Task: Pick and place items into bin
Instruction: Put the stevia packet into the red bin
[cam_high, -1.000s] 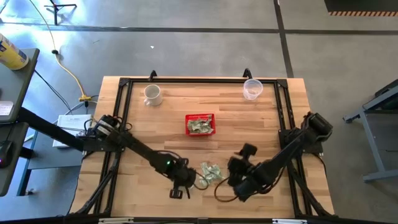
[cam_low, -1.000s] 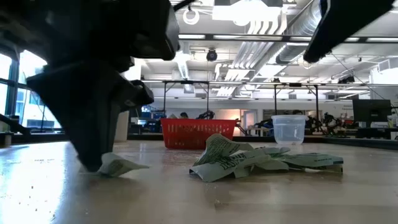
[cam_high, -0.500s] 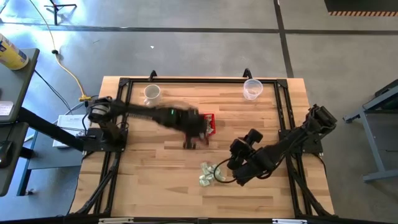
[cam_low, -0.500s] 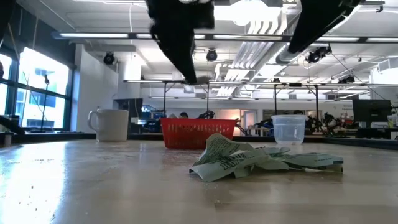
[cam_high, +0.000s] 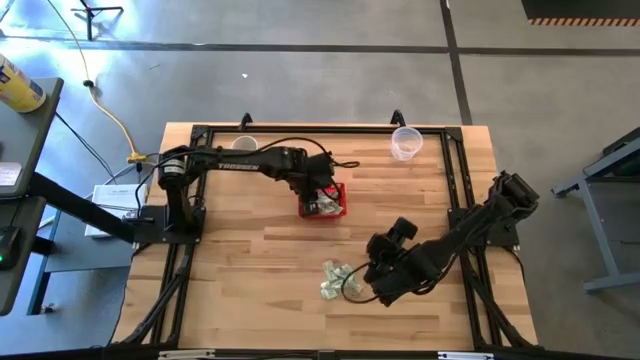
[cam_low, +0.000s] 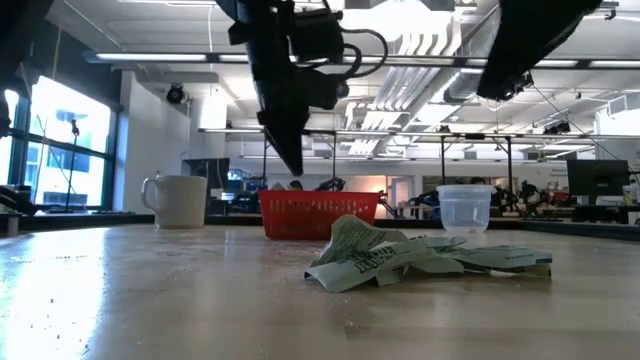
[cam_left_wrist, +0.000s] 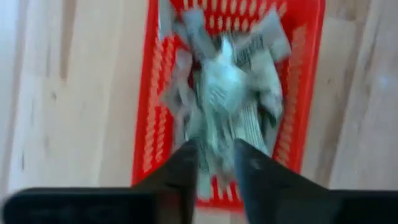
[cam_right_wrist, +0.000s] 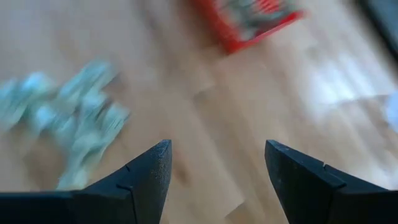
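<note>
The left gripper (cam_high: 318, 192) hangs right over the red basket (cam_high: 337, 206), its two dark fingers (cam_left_wrist: 186, 168) a narrow gap apart with nothing pinched between them; the left wrist view looks straight down past them into the basket, where a heap of pale green-and-white wrappers (cam_left_wrist: 227, 93) fills most of the floor. They overlap too much to count, though there are clearly several. From the table-level view the same arm comes down from above, its tip just over the basket's rim (cam_low: 318, 203). Further out, toward the near side of the table, the right gripper (cam_high: 378, 287) hangs well above the wood beside a second clump of wrappers (cam_high: 335, 279), its fingers (cam_right_wrist: 146, 177) spread wide and empty, the clump lying just off to one side of them and not touched. That loose clump is one crumpled pile (cam_low: 420, 260) on the bare wood; I can make out perhaps four or five pieces in it, but no exact number. One white mug (cam_low: 179, 200) stands at the far left corner of the table, partly hidden under the left arm in the overhead view, and one clear plastic cup (cam_high: 405, 143) stands at the far right corner, both well apart from the basket. The wooden table (cam_high: 250, 260) carries one black frame around its edges.
</note>
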